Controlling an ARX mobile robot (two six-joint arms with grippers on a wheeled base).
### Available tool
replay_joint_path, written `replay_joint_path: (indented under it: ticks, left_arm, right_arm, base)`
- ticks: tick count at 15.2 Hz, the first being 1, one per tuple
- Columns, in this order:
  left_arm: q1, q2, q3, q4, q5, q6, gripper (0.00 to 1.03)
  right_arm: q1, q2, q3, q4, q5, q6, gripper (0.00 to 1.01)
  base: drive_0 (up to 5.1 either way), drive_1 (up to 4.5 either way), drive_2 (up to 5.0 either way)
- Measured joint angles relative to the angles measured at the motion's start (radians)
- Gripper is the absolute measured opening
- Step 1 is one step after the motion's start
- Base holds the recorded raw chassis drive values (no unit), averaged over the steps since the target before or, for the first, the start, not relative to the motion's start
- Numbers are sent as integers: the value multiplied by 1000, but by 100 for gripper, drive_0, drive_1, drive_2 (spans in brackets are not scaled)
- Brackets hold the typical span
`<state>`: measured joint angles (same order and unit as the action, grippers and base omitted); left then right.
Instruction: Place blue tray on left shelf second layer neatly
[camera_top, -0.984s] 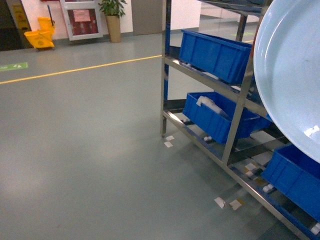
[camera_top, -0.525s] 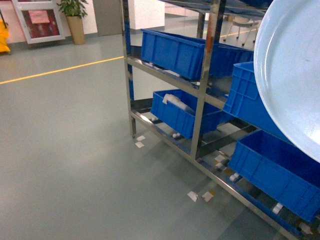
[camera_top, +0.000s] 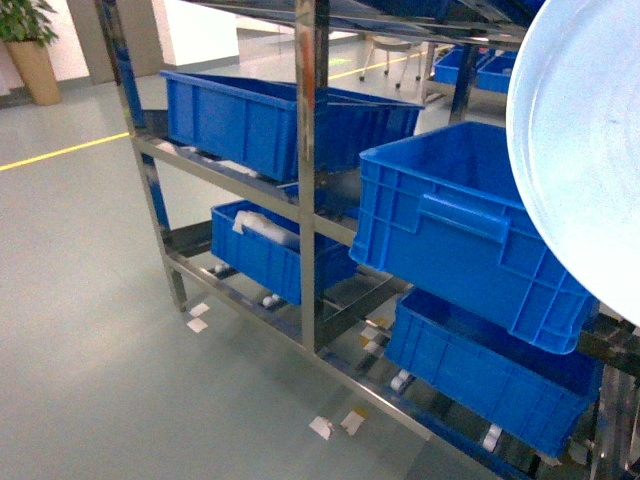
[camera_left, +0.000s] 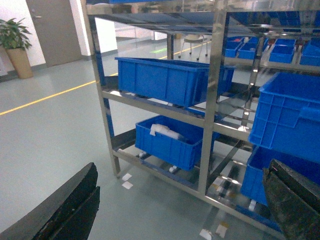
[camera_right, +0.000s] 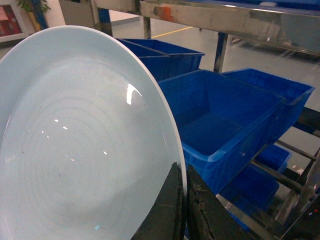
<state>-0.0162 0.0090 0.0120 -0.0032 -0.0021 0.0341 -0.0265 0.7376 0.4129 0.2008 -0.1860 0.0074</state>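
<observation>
Blue tray (camera_right: 80, 145): pale, glossy, shallow, tilted on edge, rim pinched by right gripper (camera_right: 183, 210). Held high before steel shelf (camera_top: 305, 190), above blue crates (camera_top: 470, 230). Left gripper (camera_left: 180, 210) spread, holding nothing. Bare floor (camera_top: 90, 330) at left.

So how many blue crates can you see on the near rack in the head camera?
At least 5: upper-left crate, another behind it, lower-left crate, big crate sticking out mid-right, bottom-right crate. The blue tray may hide more; further crates sit on a rack behind.
</observation>
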Motion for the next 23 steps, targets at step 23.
replay_joint_path:
  ticks: [23]
  left_arm:
    - [-1,0,0,-4,-2,0,98]
  right_arm:
    - [0,0,0,0,-3,0,2]
  base:
    - [-370,109,-204]
